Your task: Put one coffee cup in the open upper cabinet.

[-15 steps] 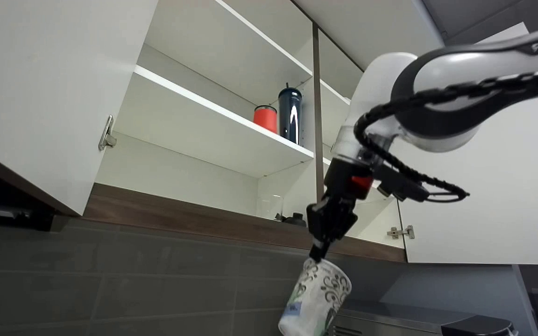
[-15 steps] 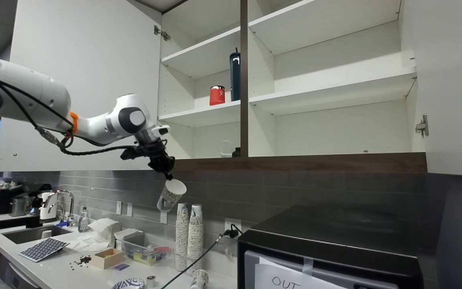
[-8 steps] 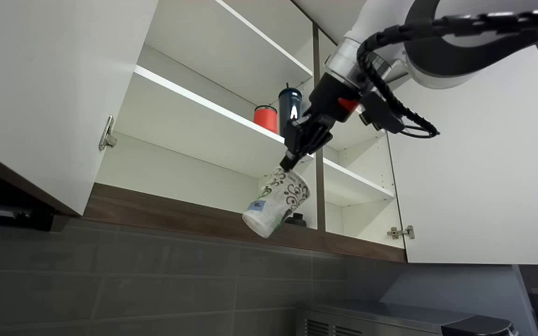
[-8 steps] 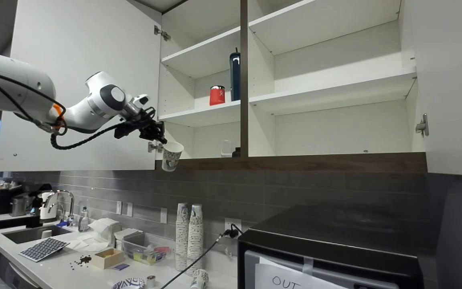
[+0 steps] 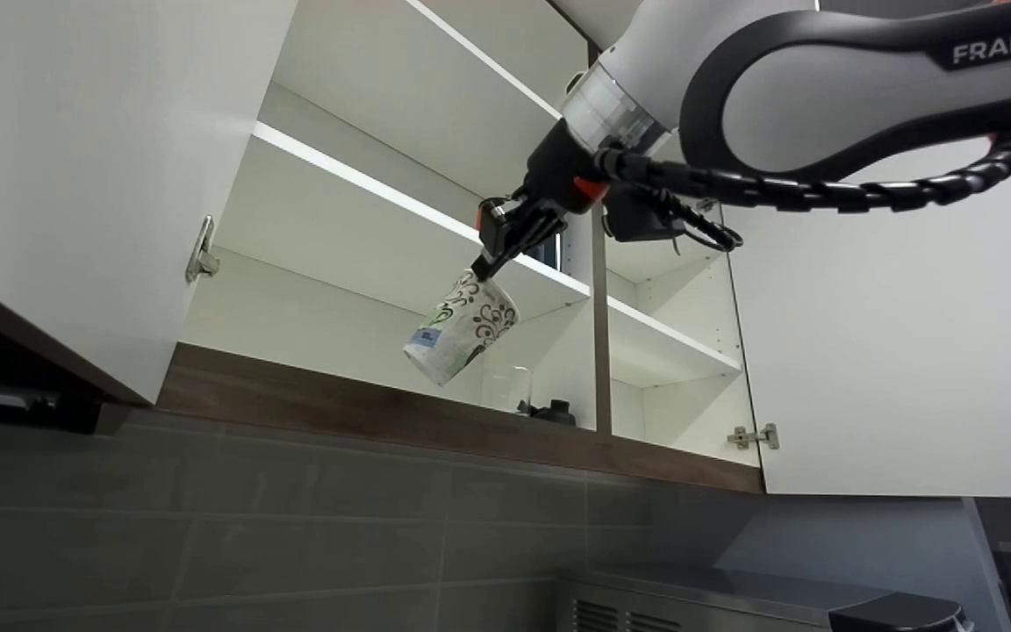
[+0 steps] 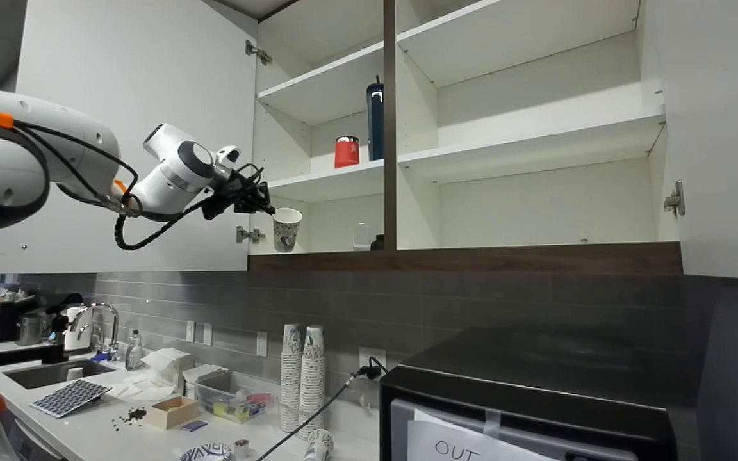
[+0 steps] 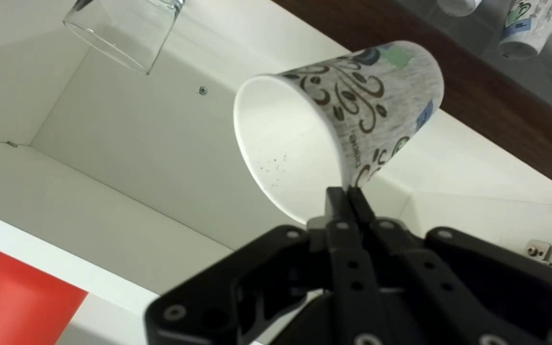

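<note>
My gripper [image 5: 482, 268] is shut on the rim of the coffee cup [image 5: 463, 329], a white paper cup with dark swirls. The wrist view shows the fingertips [image 7: 349, 192] pinching one side of the rim, with the open mouth of the cup [image 7: 372, 96] facing the camera. The cup is tilted and hangs at the lower compartment of the open upper cabinet [image 5: 295, 377], just above its brown bottom edge. In an exterior view the cup [image 6: 286, 230] is at the left bay of the cabinet [image 6: 523, 258]. I cannot tell whether it is past the front edge.
A clear glass [image 7: 122, 33] and a dark object [image 5: 555, 412] stand in the lower compartment beside the centre divider [image 6: 389, 128]. A red tumbler [image 6: 346, 152] and dark bottle [image 6: 375, 121] stand on the shelf above. Open doors [image 6: 138, 141] flank the cabinet. Cup stacks [image 6: 312, 384] stand below.
My gripper has lifted the cup from below the cabinet's brown edge up to the lower compartment. In the last half second it moved sideways and slightly up. The grip stays shut on the rim.
</note>
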{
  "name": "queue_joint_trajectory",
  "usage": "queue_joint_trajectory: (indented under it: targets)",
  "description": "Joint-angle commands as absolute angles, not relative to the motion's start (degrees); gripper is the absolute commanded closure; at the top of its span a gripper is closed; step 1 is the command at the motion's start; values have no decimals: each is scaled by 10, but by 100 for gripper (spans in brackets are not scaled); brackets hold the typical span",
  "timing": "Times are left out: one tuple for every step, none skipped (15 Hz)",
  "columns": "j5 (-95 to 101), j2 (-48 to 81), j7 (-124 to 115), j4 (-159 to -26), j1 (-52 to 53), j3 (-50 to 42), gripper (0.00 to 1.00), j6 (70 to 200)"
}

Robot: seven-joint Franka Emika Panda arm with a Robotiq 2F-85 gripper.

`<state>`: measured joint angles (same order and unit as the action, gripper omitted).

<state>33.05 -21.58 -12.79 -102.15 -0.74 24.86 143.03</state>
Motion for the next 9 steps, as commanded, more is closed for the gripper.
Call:
queue_joint_trajectory:
  targets:
    - [358,-219,-105,-1023,4,243,99,1444]
    - [369,-216,-90,-1018,7,244,99,1446]
    - [387,-213,-69,-1014,9,247,99,1446]
    - [400,-210,-51,-1009,13,247,99,1444]
    - [414,-205,-33,-1004,18,247,99,1442]
    - [428,-200,-15,-997,22,248,99,1436]
    - [441,-197,0,-994,26,247,99,1435]
    - [448,-190,21,-986,33,246,99,1428]
    - [455,-182,41,-976,38,245,99,1422]
